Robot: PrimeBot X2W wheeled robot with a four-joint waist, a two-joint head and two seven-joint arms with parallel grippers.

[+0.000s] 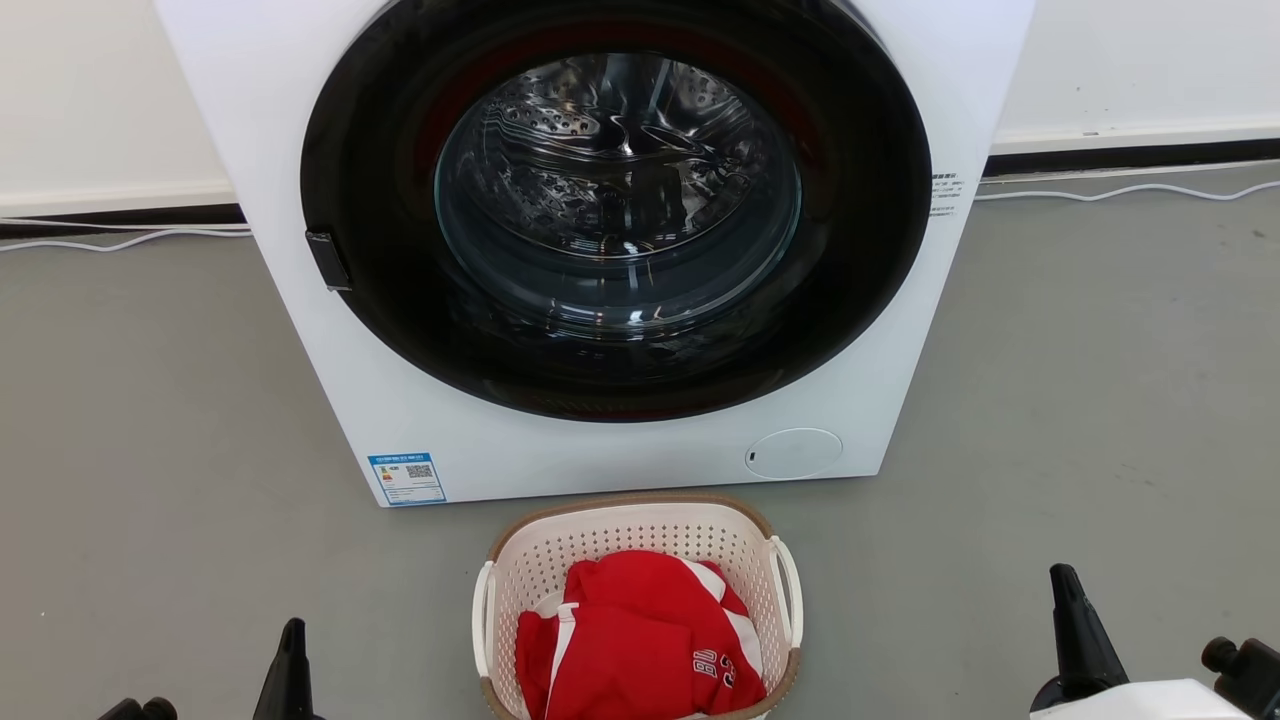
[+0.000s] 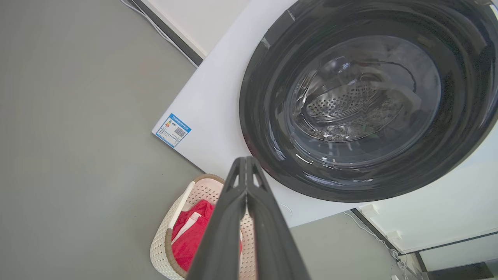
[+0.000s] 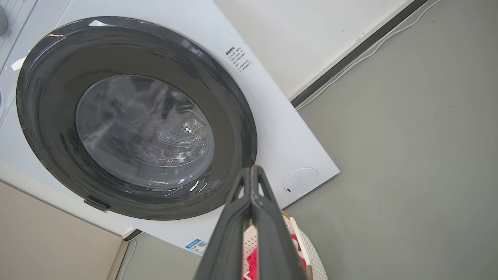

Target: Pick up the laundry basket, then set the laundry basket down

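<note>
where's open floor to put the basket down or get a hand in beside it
Wide bare grey floor lies left of the laundry basket, bordered by the washing machine and the left gripper; a similar patch lies right, up to the right gripper. Crowded spot: behind, where the basket's rim sits close to the machine's base.

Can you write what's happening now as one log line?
phase: pre-pick | laundry basket: on floor by washer, red garment inside | left gripper: shut, empty | right gripper: shut, empty

We see a smooth grey floor [image 1: 150, 450]; on it stand a white front-loading washing machine [image 1: 600, 465] and, just before it, a cream perforated plastic laundry basket [image 1: 640, 530]; a thin white cable [image 1: 1050, 192] trails by the wall.
</note>
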